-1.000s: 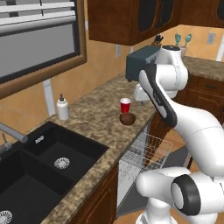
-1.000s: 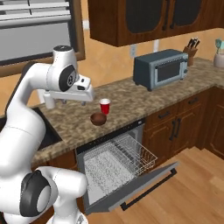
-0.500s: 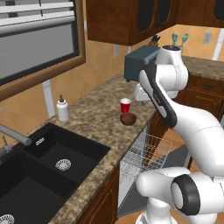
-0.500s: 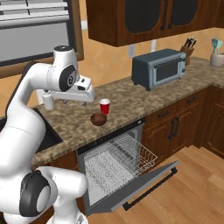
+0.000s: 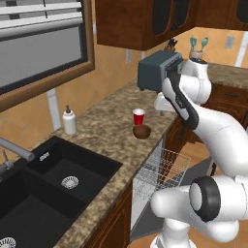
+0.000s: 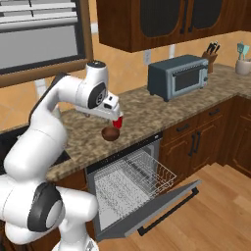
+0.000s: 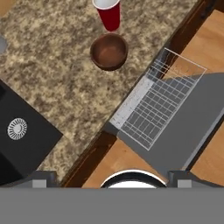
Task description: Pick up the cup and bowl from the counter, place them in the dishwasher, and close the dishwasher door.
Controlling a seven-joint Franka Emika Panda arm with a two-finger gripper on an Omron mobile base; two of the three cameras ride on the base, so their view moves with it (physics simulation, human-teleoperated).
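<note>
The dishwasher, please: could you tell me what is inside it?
The dishwasher holds a pulled-out white wire rack, apparently empty; the interior deeper under the counter is hidden.

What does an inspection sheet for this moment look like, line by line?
Surface: counter, speckled granite, black sink at its left end.
Job's things: cup upright, beside the bowl; both on the counter. Dishwasher open, door lowered, rack pulled out, bare.
Clutter: soap bottle by the sink; toaster oven; knife block; utensil holder.
Grippers: gripper high up, short of the cup and bowl, holding nothing; jaws' state unclear.
Cables: nothing seen.
Surroundings: window, wooden cabinets, wood floor.
</note>
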